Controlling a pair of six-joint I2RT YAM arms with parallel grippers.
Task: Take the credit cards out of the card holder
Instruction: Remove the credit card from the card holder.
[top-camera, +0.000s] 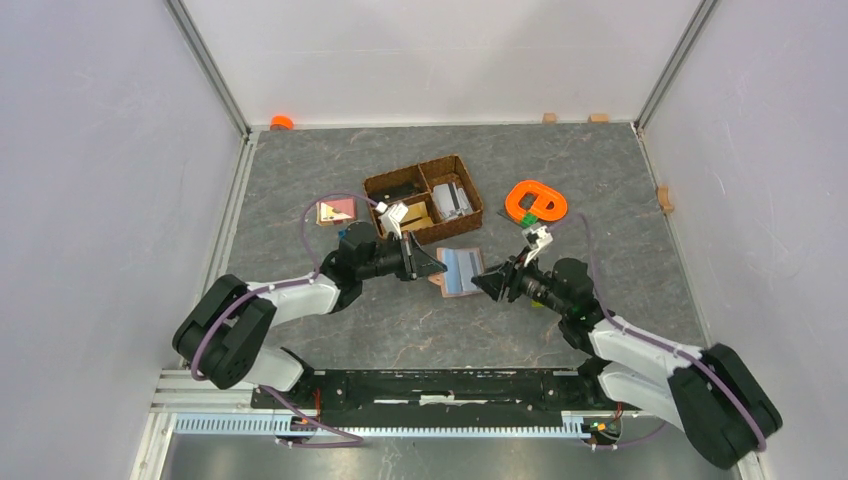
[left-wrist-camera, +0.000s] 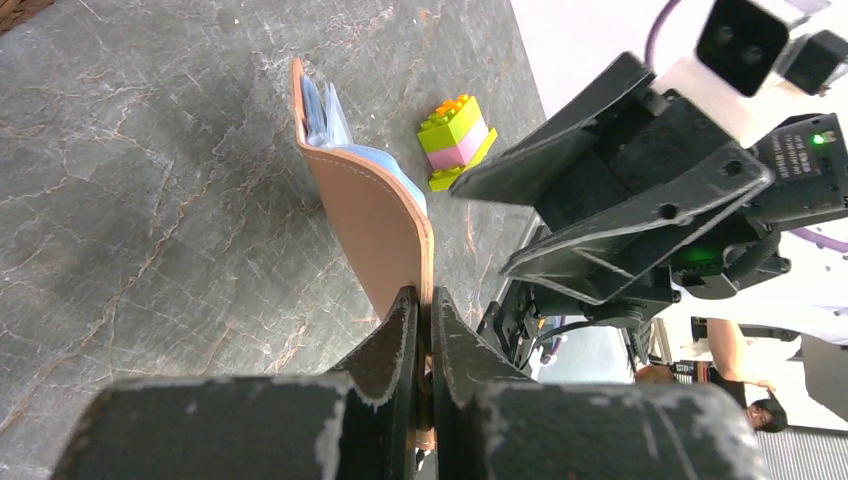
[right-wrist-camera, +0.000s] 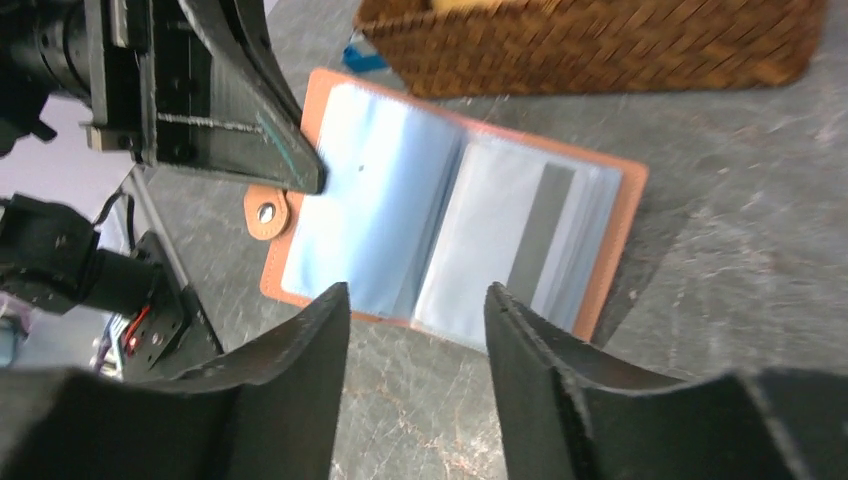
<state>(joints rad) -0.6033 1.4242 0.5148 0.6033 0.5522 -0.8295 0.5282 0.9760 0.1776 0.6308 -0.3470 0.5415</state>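
The reddish-brown card holder is held open above the table, its pale sleeves facing up. A credit card with a grey stripe sits in the right-hand sleeve. My left gripper is shut on the edge of the holder's left cover and holds the holder raised off the table. My right gripper is open with nothing between its fingers, just short of the holder's near edge. Its fingertips point at the holder from the right. The strap tab lies beside the left finger.
A dark woven divided basket stands behind the holder with grey cards in one compartment. An orange object lies at the right and a pink-and-tan piece at the left. A small coloured block sits near the right arm.
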